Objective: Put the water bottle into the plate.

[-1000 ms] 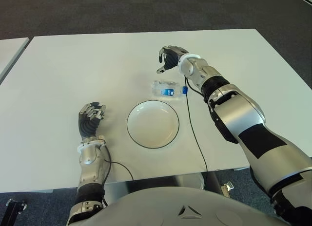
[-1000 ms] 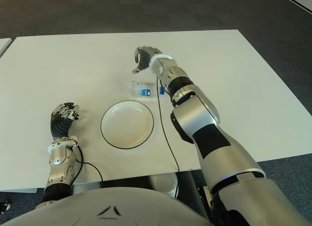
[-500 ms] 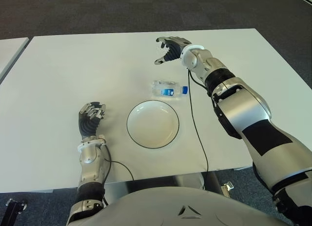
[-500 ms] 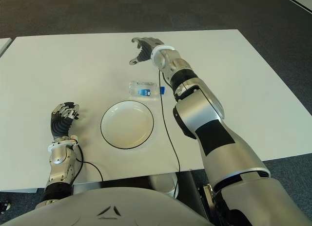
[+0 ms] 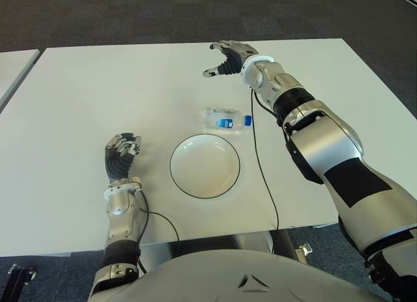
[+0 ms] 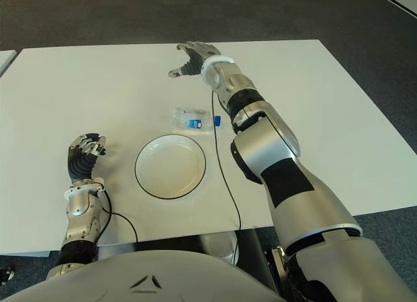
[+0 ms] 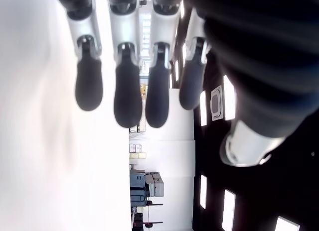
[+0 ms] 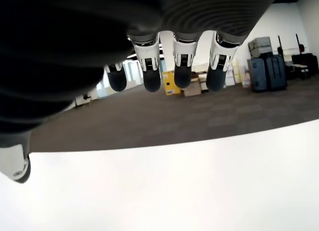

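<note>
A small clear water bottle point(image 5: 225, 118) with a blue label and blue cap lies on its side on the white table point(image 5: 85, 87), just beyond the white plate point(image 5: 204, 166). The plate has a dark rim and nothing in it. My right hand point(image 5: 225, 58) hovers over the far part of the table, well beyond the bottle, with its fingers spread and nothing in them. In the right wrist view its fingertips point(image 8: 152, 79) show above bare table. My left hand point(image 5: 122, 154) shows left of the plate, fingers relaxed and holding nothing.
A thin black cable point(image 5: 259, 172) runs from my right wrist down past the plate's right side to the table's front edge. A second table's corner point(image 5: 12, 66) shows at the far left. Dark carpet surrounds the table.
My right hand has moved away from the bottle toward the far edge and its fingers have spread wider. The bottle, plate and left hand have stayed put.
</note>
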